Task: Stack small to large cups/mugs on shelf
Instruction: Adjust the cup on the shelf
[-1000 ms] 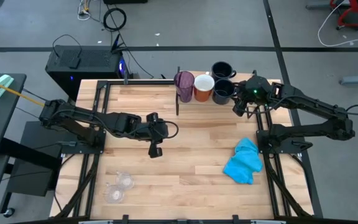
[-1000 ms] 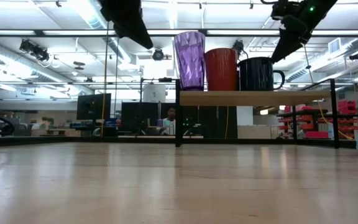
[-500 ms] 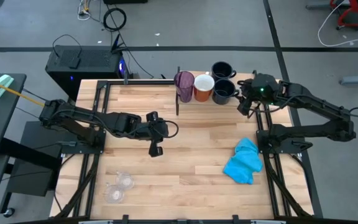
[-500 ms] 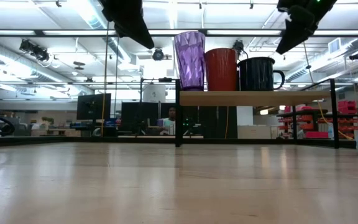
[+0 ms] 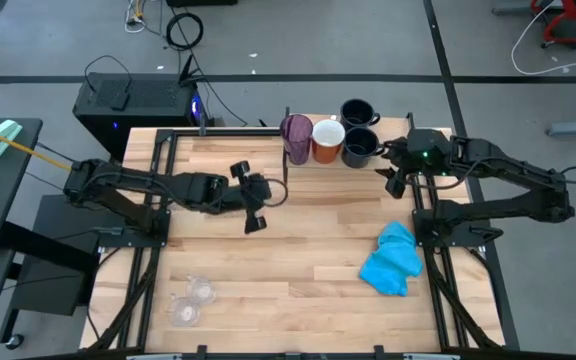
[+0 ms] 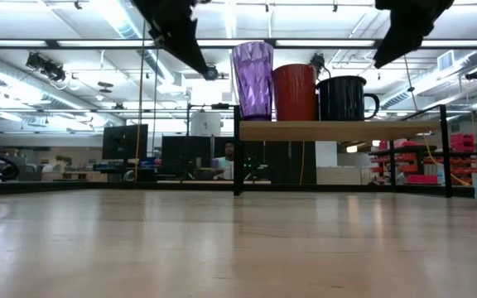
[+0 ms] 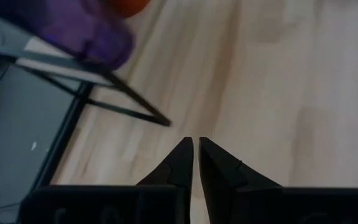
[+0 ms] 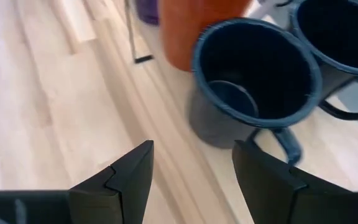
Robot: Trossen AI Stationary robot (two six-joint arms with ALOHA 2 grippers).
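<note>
The purple tumbler [image 5: 296,135], the orange mug [image 5: 327,140] and a navy mug [image 5: 359,149] stand in a row on their bases on the shelf [image 6: 338,130]. A second navy mug [image 5: 356,113] stands behind them. Two small clear cups [image 5: 193,300] stand on the tabletop near its front left. My left gripper [image 5: 256,222] is shut and empty above the table's middle, left of the shelf; its fingers [image 7: 194,142] show in the left wrist view. My right gripper [image 8: 191,149] is open and empty, just right of the front navy mug [image 8: 253,81].
A bright blue cloth [image 5: 393,258] lies on the tabletop at the right. The shelf's thin black uprights [image 6: 237,149] stand at its corners. Bare tabletop lies between the shelf and the clear cups.
My left gripper has moved a little toward the far edge and the shelf, and has turned slightly. My right gripper has drawn back from the front navy mug toward the table's right edge. The mugs have stayed in place.
</note>
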